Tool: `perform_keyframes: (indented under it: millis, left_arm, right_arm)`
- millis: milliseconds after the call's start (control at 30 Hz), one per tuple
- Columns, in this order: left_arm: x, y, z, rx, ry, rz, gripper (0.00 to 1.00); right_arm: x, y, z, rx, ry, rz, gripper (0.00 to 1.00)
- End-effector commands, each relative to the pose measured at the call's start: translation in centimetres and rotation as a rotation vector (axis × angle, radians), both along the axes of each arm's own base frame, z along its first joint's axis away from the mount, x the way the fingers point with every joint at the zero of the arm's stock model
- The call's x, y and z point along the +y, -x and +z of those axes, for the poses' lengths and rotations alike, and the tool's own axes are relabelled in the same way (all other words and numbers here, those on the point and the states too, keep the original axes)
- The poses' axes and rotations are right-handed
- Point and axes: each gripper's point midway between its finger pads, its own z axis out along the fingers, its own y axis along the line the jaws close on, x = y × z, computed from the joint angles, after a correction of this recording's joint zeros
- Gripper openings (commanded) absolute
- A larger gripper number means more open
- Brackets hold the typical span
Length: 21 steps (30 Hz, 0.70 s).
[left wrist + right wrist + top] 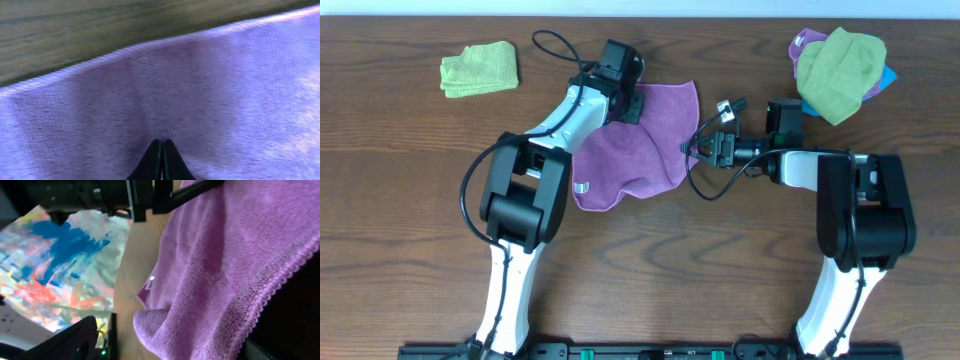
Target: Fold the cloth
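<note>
A purple cloth (635, 150) lies rumpled on the wooden table (410, 200), with a white tag at its lower left corner. My left gripper (625, 100) sits at the cloth's far edge. In the left wrist view its fingers (161, 144) are pressed together on the purple cloth (200, 90). My right gripper (708, 150) is at the cloth's right edge. In the right wrist view its fingers (175, 342) stand wide apart, with a raised fold of the cloth (225, 280) between them.
A folded green cloth (480, 68) lies at the far left. A pile of green, purple and blue cloths (840, 62) sits at the far right, close behind my right arm. Cables loop near both wrists.
</note>
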Motion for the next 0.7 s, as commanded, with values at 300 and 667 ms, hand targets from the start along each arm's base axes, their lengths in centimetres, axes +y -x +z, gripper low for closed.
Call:
perform_keyframes:
  millis: [300,667]
  left_arm:
    - [1.4,-0.5,-1.5,0.011,-0.03,0.019,0.06]
    - [1.9,-0.5,-2.3,0.027,-0.035,0.028,0.06]
  right_arm:
    - [5.0,4.2,0.2,0.081,-0.063,0.184,0.79]
    - [3.5,3.0,4.1,0.021,-0.104,0.163,0.76]
